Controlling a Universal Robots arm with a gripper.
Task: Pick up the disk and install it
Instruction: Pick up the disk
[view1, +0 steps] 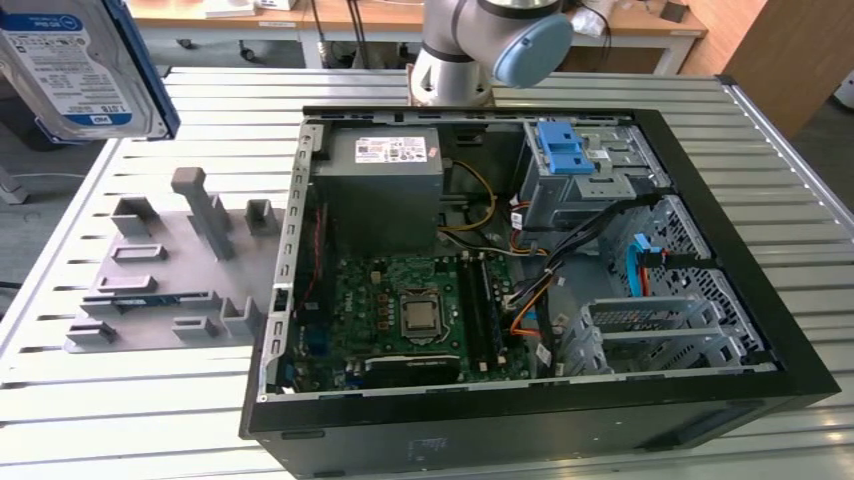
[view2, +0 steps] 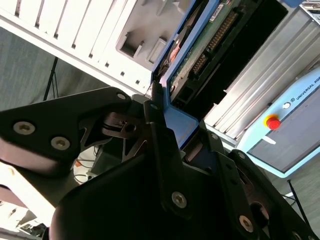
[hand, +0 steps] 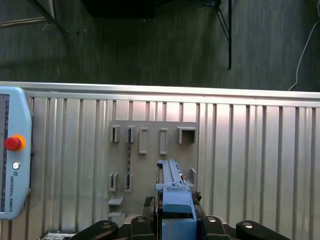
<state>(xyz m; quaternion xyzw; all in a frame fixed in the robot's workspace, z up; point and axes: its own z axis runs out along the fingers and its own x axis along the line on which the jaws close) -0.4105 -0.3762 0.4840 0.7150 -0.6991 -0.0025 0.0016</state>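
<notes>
The disk (view1: 74, 70) hangs in the air at the exterior view's upper left, label side showing, well apart from the open computer case (view1: 801, 370). In the first wrist view it is seen edge-on (hand: 172, 187), its blue carrier frame clamped between the closed-in fingers of the gripper (hand: 174, 210). Below it, as far as that angle lets one judge, lies the grey slotted fixture plate (hand: 150, 150), flat on the ribbed metal table (view1: 747, 130) just beside the case. A pale blue teach pendant (hand: 12, 150) with a red button rests at the table's edge. Beyond are dark grey floor (hand: 150, 45) and wooden workbenches (view1: 641, 25) behind the arm's base (view1: 447, 70).
</notes>
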